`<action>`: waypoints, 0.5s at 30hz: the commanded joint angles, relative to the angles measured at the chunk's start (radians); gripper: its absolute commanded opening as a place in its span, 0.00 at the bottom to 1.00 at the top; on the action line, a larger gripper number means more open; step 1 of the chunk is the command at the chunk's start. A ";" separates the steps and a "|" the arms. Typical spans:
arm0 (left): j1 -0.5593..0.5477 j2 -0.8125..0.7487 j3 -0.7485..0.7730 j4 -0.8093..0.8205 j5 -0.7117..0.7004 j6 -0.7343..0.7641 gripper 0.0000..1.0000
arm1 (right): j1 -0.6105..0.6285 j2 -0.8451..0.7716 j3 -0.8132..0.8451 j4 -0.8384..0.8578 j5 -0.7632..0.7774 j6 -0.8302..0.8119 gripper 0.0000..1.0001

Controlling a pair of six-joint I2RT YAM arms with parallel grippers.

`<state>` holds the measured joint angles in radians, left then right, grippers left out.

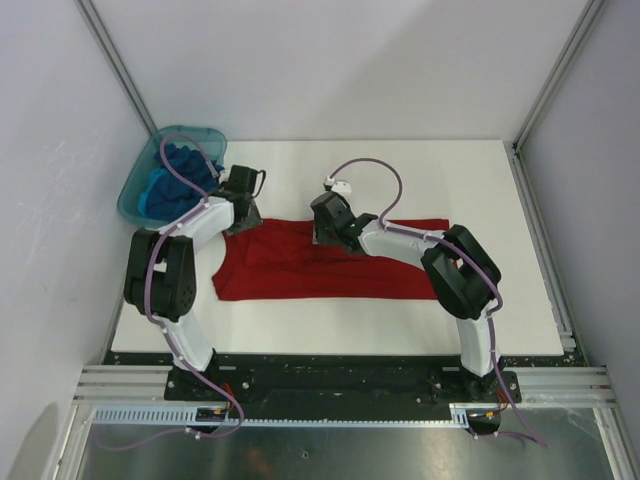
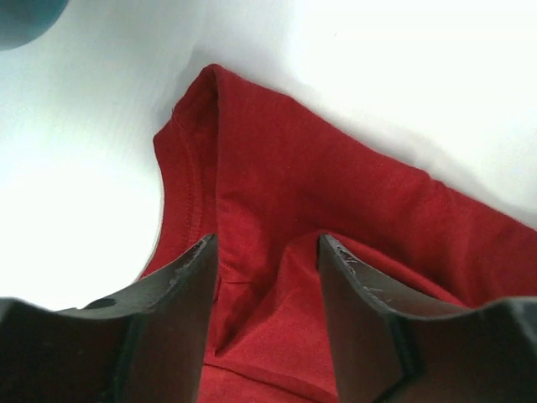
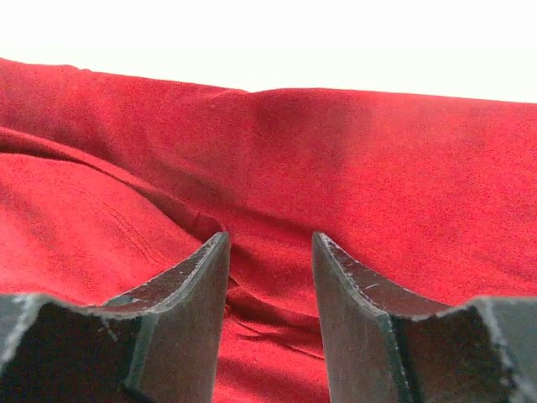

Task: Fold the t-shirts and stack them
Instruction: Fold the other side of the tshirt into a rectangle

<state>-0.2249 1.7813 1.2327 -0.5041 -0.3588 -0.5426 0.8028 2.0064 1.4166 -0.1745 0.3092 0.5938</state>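
Red t-shirt flat w/ creases

Top cam sits high and behind, looking down on the whole table. Both wrist cams are close over the red shirt; all three views share it.

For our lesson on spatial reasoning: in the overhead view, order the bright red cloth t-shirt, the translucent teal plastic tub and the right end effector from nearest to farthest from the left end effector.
1. Bright red cloth t-shirt: directly under the left end effector.
2. Translucent teal plastic tub: just behind it, to the left.
3. Right end effector: farther right, mid-shirt.
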 commanded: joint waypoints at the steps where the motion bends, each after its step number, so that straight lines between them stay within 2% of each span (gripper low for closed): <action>1: 0.016 -0.081 0.034 0.023 0.027 0.037 0.58 | 0.002 -0.091 0.032 -0.039 0.030 -0.017 0.50; 4: 0.014 -0.131 0.001 0.023 0.042 0.034 0.58 | 0.016 -0.109 0.027 -0.047 0.029 -0.027 0.50; 8: 0.014 -0.186 -0.048 0.024 0.053 0.017 0.53 | 0.033 -0.110 0.023 -0.047 0.031 -0.032 0.50; 15: -0.002 -0.194 -0.087 0.050 0.167 -0.020 0.26 | 0.053 -0.099 0.012 -0.004 -0.025 -0.040 0.48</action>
<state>-0.2138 1.6024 1.1664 -0.4854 -0.2642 -0.5442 0.8436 1.9350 1.4166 -0.2142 0.3054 0.5701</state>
